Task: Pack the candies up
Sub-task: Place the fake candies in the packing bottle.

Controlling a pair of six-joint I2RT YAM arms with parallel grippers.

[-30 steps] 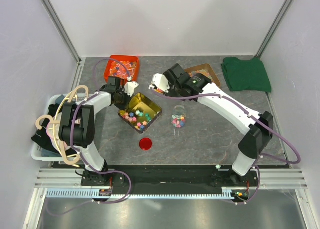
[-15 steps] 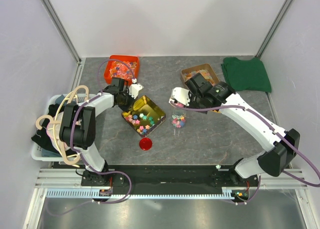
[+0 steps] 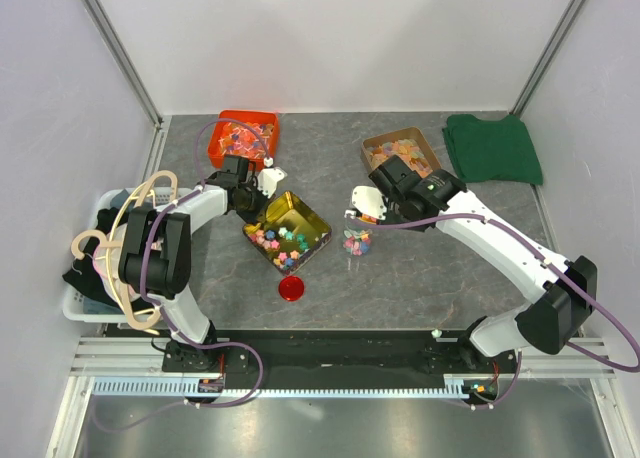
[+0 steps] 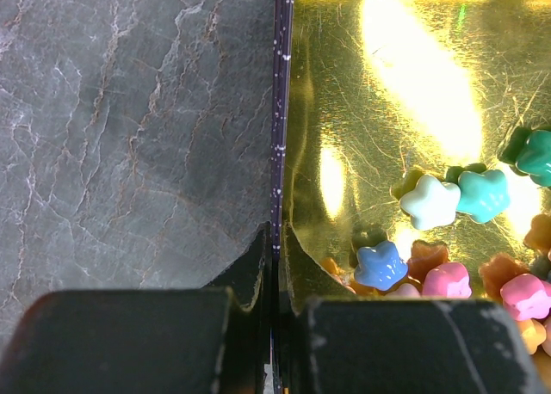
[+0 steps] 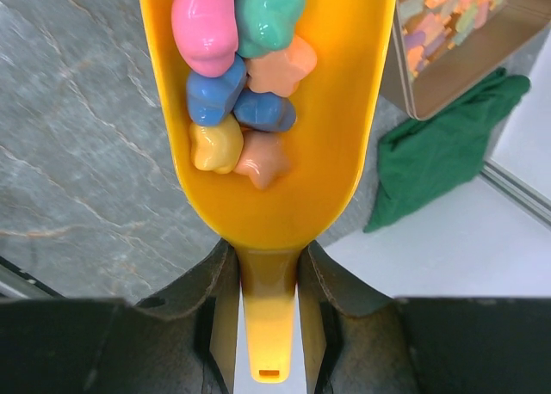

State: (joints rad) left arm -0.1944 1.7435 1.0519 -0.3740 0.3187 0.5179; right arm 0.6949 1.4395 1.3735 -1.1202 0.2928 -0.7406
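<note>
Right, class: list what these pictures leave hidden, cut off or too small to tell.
- Right wrist view: the scoop, its tip cut off by the top edge.
- Left wrist view: some candies in the gold tin, hidden behind the left hand.
- Top view: the jar, its fill level too small to tell.

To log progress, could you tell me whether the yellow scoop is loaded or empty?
Loaded: the scoop holds several candies.
</note>
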